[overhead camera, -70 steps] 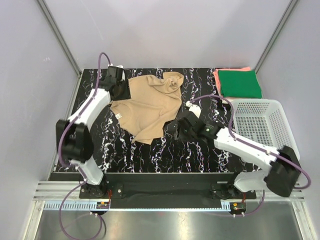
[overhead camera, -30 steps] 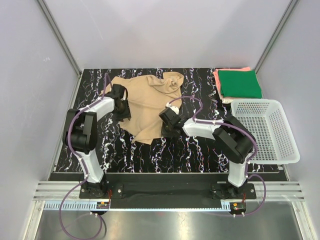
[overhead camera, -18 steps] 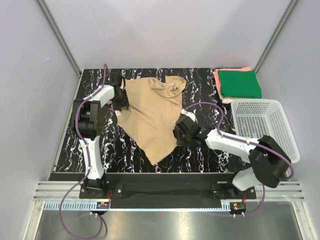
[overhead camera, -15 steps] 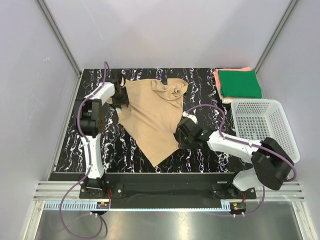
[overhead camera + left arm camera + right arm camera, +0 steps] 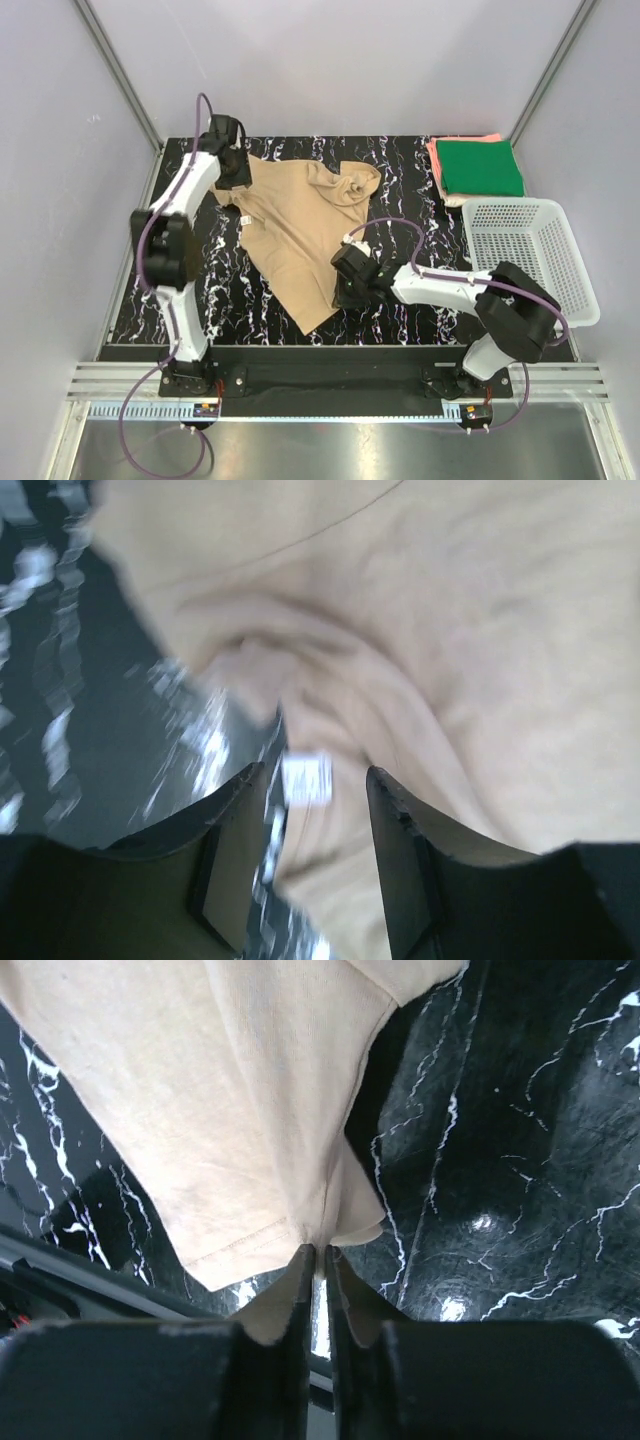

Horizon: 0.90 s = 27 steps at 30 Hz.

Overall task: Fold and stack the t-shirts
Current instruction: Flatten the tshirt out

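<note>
tan t-shirt (image 5: 300,225) pinched by right fingers (image 5: 352,1316), left fingers (image 5: 402,852) parted; one green (image 5: 480,168), one pink (image 5: 433,154)

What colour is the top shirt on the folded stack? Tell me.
Dark green shirt, clearest from the top camera.

White-and-black arms (image 5: 190,195), apparently purple cables (image 5: 400,222)

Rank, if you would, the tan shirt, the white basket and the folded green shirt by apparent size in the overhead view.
1. tan shirt, spread out, though only narrowly ahead of the next.
2. white basket, partly covered by the right arm.
3. green shirt, folded, clearly smallest.
</note>
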Each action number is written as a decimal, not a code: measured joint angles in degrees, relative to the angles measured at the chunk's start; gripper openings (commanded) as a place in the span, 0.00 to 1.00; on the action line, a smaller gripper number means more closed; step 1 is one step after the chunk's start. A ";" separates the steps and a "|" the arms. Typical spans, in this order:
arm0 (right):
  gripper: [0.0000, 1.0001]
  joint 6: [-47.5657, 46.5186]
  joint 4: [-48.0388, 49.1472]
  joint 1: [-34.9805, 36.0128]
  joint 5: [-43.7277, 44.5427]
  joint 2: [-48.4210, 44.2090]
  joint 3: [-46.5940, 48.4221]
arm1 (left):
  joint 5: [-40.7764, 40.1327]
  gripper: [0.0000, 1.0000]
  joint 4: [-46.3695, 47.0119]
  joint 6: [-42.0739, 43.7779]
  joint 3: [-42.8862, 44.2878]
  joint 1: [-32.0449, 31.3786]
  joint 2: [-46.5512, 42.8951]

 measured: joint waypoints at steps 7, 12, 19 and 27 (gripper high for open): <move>0.40 0.68 -2.36 0.68 0.35 -5.33 0.26 | -2.05 0.49 2.89 -3.89 -24.79 -12.90 -40.41; 0.38 -3.37 -5.77 0.48 -0.44 -7.96 3.96 | 0.48 0.46 3.87 -12.94 -46.62 -16.39 -62.60; 0.22 -9.60 -5.03 -3.21 -2.58 1.92 13.94 | 2.99 0.46 2.36 -30.40 -67.93 -23.56 -77.96; 0.19 -14.91 -1.62 -4.70 -7.21 23.23 30.60 | 2.45 0.46 2.19 -40.02 -73.07 -25.24 -87.21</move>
